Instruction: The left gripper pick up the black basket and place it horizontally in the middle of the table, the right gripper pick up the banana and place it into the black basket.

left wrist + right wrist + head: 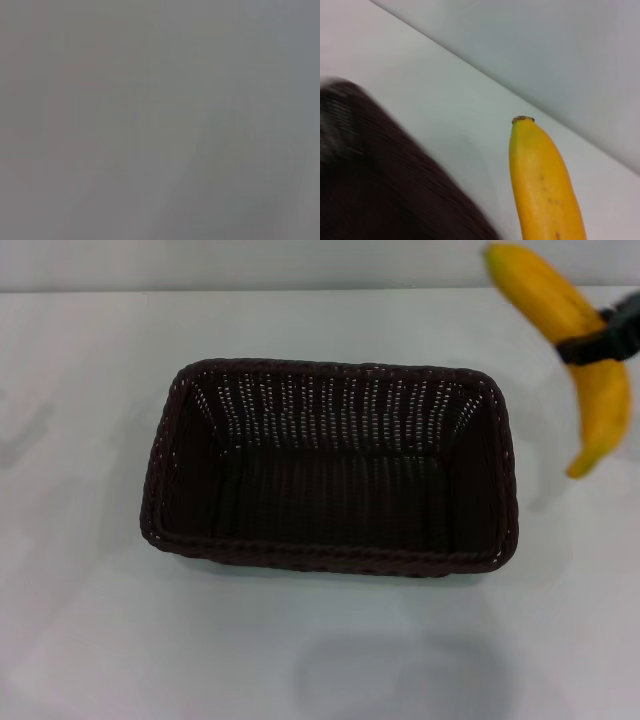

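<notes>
Basket lying lengthwise at mid-table, empty; the left gripper is out of view, its jaws open. To the basket's right, the right gripper, jaws closed around the banana mid-length, holds it aloft near the far edge. Advisable: carry leftward until centred above the basket, lower, then release.

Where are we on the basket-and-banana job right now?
Done: the black basket lies lengthwise across the middle of the table, empty. In hand: the right gripper is clamped around the banana, holding it in the air to the right of the basket, above its far corner. Left: carry the banana over the basket and release it inside. The left gripper is not in view.
</notes>
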You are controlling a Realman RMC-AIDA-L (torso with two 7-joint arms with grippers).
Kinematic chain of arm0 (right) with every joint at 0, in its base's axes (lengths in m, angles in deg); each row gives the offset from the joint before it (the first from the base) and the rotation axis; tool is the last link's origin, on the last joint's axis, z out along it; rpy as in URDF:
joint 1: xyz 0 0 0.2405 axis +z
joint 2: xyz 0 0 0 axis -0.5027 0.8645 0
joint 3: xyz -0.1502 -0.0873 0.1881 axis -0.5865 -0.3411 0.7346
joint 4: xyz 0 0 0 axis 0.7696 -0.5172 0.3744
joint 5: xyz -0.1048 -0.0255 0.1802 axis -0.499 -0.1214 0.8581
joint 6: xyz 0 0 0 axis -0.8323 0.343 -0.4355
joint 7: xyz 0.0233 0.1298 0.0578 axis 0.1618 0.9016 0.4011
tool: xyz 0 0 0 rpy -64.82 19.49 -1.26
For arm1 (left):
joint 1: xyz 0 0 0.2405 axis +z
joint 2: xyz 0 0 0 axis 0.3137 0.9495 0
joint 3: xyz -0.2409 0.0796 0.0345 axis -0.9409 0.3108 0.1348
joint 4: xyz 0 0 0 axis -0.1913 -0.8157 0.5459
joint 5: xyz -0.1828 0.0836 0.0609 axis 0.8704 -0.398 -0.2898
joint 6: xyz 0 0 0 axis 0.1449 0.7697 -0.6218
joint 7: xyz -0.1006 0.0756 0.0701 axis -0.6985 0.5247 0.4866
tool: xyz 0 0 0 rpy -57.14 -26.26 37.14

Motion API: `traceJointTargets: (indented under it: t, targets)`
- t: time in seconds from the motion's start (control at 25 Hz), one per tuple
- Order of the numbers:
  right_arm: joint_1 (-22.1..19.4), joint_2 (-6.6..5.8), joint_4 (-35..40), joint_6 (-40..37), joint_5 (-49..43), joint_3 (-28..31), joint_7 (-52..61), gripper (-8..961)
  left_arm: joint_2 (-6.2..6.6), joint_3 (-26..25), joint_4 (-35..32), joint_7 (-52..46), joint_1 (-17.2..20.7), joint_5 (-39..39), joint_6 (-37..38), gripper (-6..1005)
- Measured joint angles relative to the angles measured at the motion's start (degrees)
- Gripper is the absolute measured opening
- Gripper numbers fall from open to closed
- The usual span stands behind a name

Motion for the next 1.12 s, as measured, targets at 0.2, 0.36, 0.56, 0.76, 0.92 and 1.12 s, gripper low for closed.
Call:
traceJointTargets:
  t: [0.2, 0.36, 0.56, 0.76, 0.92, 1.12]
  targets:
    - [-1.26, 0.11, 1.75, -3.26, 14.78, -1.33, -10.99, 481, -1.72, 0.06, 0.36, 1.36, 0.48, 0.00, 0.06, 865]
    - [-0.63, 0.10, 7.78, -4.11, 22.87, -3.95, -20.05, 484, -2.80, 0.08, 0.36, 1.90, 0.53, 0.03, 0.13, 864]
    - [2.92, 0.18, 17.90, -4.90, 25.30, -7.26, -27.01, 487, -3.99, 0.16, 0.95, 4.14, 0.49, 0.08, 0.23, 864]
    - [2.15, 0.17, 25.55, -7.27, 32.80, -7.36, -39.37, 490, -4.41, 0.14, 4.36, 7.19, 0.46, 3.08, 0.28, 863]
    - [-0.59, -0.04, 25.48, -7.32, 35.77, -3.27, -45.05, 493, -4.59, 0.40, 6.69, 9.57, 0.25, 4.44, 0.39, 863]
    - [-5.16, -0.22, 25.95, -7.35, 36.64, 6.59, -50.92, 734, -4.87, 0.42, 6.94, 10.17, -0.08, 4.46, 0.43, 863]
